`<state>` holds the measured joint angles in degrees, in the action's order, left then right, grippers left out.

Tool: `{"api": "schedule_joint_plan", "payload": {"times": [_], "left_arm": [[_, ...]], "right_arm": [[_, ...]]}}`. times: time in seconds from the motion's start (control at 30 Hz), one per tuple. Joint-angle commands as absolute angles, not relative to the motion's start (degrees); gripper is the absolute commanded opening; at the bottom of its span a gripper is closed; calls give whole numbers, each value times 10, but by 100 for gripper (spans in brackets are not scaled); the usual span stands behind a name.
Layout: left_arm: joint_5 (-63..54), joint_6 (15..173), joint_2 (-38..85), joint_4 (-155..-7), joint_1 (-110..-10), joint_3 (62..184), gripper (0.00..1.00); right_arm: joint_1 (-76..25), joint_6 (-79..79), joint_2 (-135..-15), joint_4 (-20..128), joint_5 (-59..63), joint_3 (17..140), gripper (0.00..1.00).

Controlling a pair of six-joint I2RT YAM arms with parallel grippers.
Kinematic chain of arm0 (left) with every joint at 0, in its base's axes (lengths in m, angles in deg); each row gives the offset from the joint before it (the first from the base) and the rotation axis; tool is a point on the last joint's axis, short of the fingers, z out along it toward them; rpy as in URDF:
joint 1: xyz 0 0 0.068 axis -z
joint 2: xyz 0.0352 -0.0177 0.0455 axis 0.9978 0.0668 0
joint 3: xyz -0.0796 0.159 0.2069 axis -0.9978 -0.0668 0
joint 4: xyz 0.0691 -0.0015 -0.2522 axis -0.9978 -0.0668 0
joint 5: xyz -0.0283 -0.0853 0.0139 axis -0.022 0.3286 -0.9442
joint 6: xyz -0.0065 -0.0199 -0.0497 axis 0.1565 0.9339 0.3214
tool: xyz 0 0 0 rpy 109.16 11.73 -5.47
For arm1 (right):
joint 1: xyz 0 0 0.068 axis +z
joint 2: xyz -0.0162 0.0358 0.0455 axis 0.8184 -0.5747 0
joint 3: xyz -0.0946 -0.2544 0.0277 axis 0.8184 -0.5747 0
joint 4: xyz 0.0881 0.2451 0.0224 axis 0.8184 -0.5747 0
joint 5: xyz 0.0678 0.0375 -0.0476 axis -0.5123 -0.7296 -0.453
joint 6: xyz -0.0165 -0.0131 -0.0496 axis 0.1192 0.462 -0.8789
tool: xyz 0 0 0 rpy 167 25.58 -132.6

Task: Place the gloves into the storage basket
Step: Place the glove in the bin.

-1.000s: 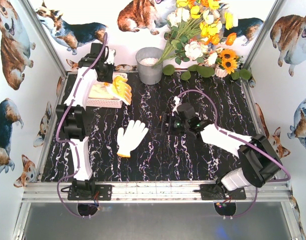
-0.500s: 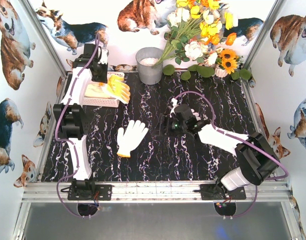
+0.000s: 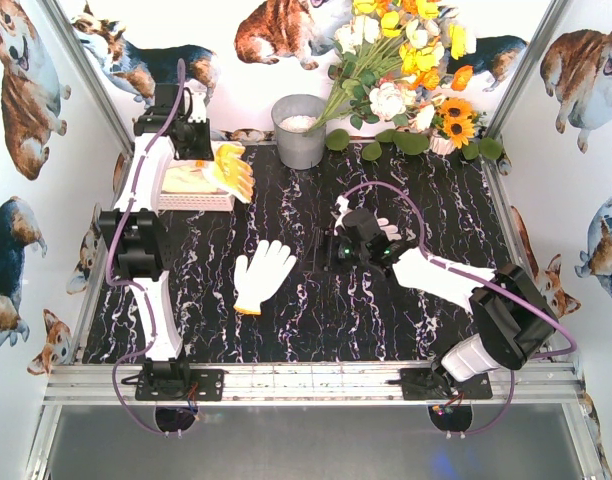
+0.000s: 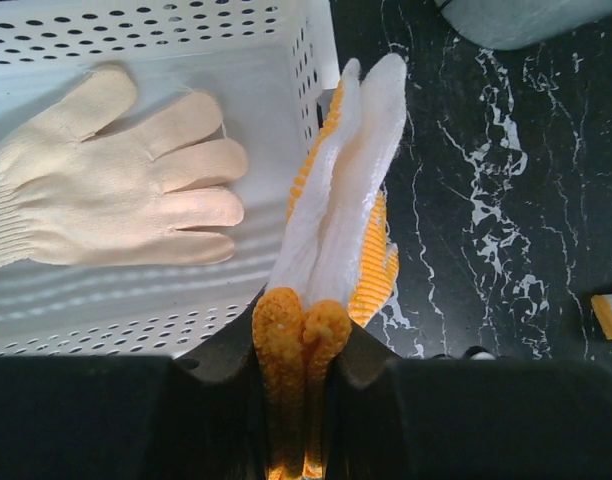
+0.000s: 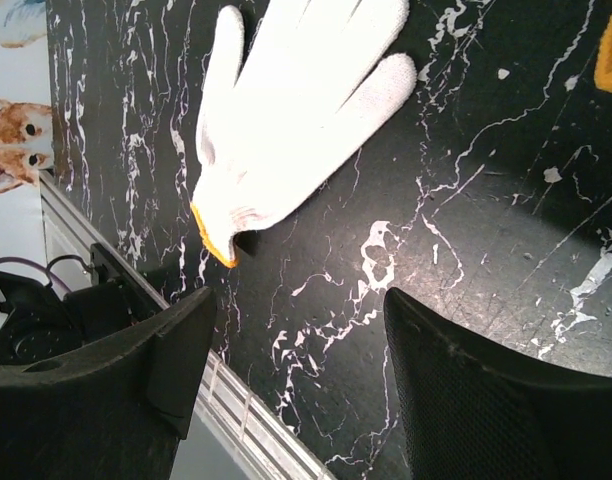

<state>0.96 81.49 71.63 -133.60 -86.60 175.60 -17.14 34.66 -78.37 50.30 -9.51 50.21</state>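
1. Yellow-dotted glove [image 4: 336, 200]: pinched edge-on in my left pincer [image 4: 298, 340], whose jaws press tight on it. It hangs over the right-hand wall of the storage basket [image 4: 166, 30], partly outside it. It looks limp, light and knit, and I expect it to drape wherever I let it go.
2. Cream glove [image 4: 106, 185]: lies flat inside the basket, at the tabletop's [image 3: 316, 320] far left corner.
3. White glove [image 5: 296, 110]: lies flat on the tabletop, left of its middle, with the orange-trimmed cuff toward the near edge. It is soft and thin with nothing stiff to grab. I judge it best to press down and pinch up a fold at the palm or cuff.
4. My right pincer [image 5: 301, 350]: jaws spread, holding nothing, just beside the white glove.
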Motion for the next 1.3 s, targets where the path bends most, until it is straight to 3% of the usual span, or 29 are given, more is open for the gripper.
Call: {"api": "schedule_joint_plan", "payload": {"times": [0.0, 0.6, 1.27], "left_arm": [[28, 821, 679, -1310, -877, 1778, 0], [36, 832, 698, -1288, -924, 1786, 0], [-37, 801, 728, -1293, -941, 1787, 0]], "right_arm": [[-158, 350, -786, 521, -80, 542, 69], [-142, 353, -802, 525, -76, 556, 69], [-142, 356, -802, 534, -77, 541, 69]]}}
